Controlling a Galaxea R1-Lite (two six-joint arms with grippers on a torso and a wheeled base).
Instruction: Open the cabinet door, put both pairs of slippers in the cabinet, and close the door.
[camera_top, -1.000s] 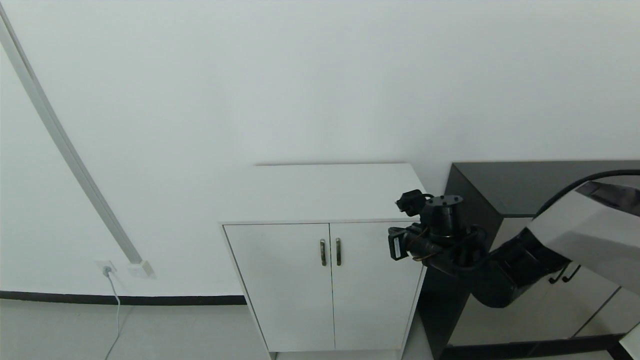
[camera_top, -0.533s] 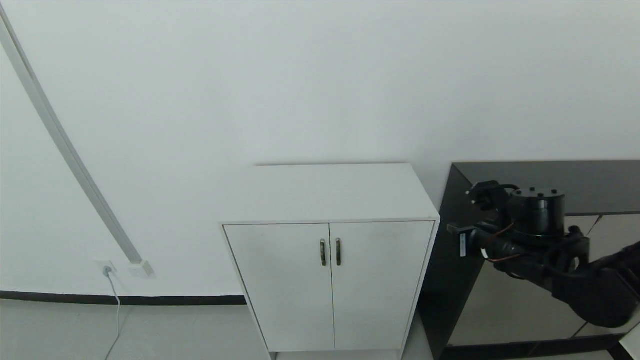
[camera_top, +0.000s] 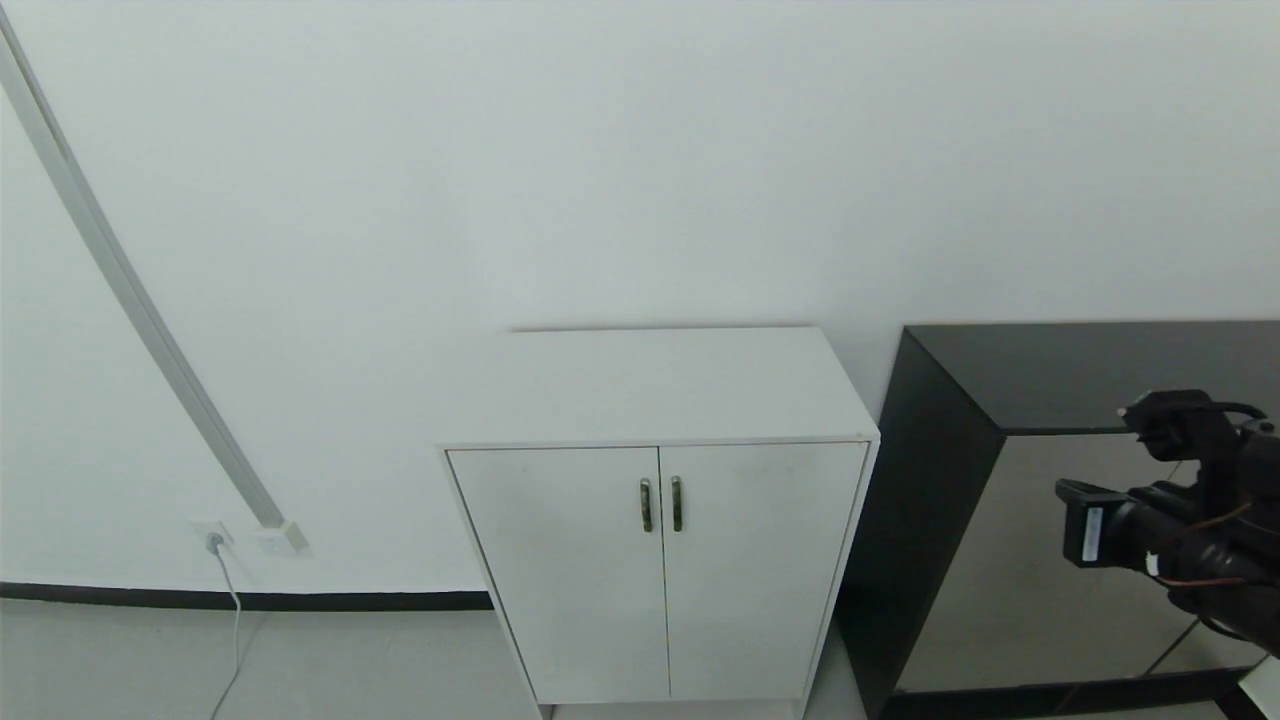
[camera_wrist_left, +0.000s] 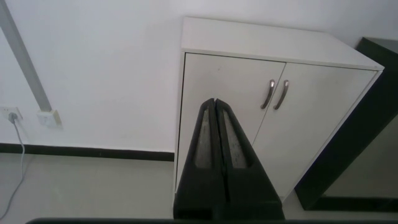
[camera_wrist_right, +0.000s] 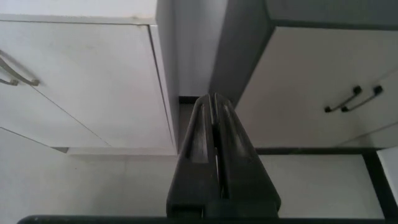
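No writing is legible; the white label (camera_top: 1092, 522) on the right arm (camera_top: 1190, 535) is too small to read.

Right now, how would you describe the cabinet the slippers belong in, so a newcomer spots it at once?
Against the plain white wall stand two cabinets side by side. The one you want is the white cabinet on the left, both doors shut, two vertical metal handles meeting at the centre. Its neighbour is the black cabinet.

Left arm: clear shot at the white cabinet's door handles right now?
Probably yes: nothing stands between the left gripper and the handles on the closed doors. It's shut, though, so it would need opening first.
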